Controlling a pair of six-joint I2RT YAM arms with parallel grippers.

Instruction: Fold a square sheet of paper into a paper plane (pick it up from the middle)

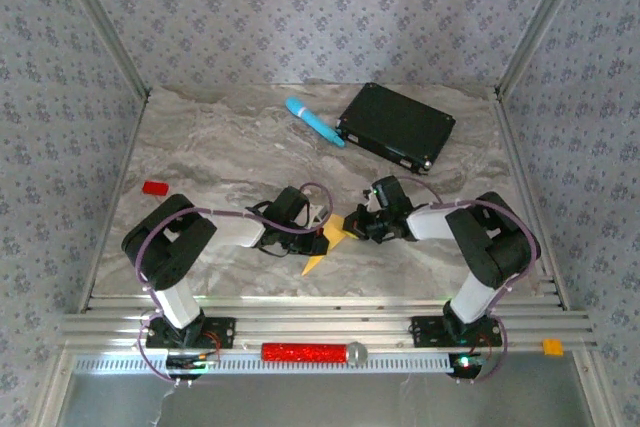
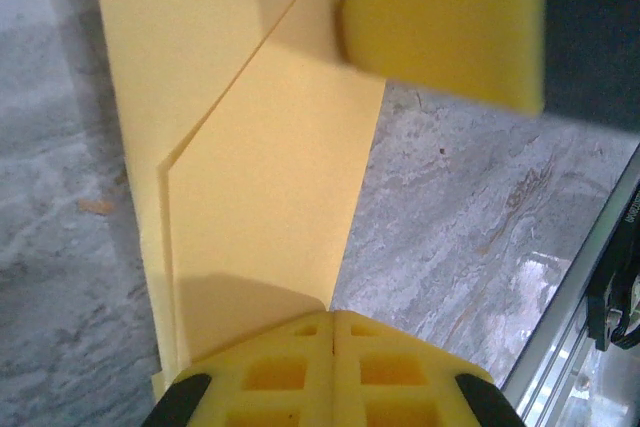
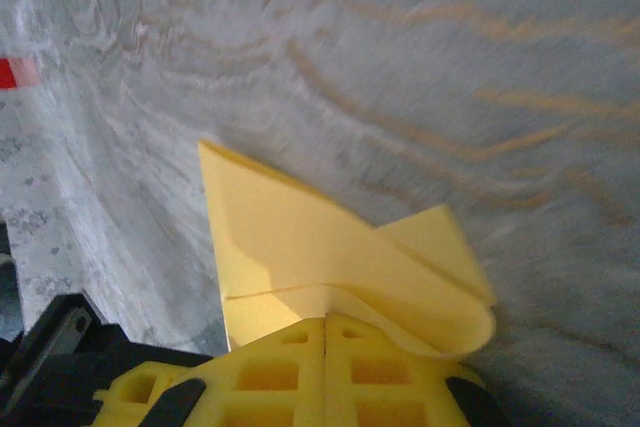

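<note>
— Left gripper: how does it stand?

— Pressed together, with no gap between the yellow fingers. The tips are down on the sheet of paper. I cannot tell whether a ply is caught between them.

— And the paper itself?

— It is yellow-orange and partly folded. It lies on the marble table and runs straight ahead from those tips, with a diagonal crease across it. From above it sits between the two grippers, with one sharp corner pointing toward the near table edge.

— Right gripper?

— Closed tight as well. The sheet meets its fingertips, and a flap to the right of the tips curls up off the table. From the left wrist, one of its yellow fingers rests on the sheet's far end, ahead and to the right.

— What lies further out?

— Well ahead of both grippers, a light-blue cylinder lies just beside a black flat box. A small red block lies well off to the left gripper's left. Between the arm bases, a red glittery cylinder rests on the rail.
</note>
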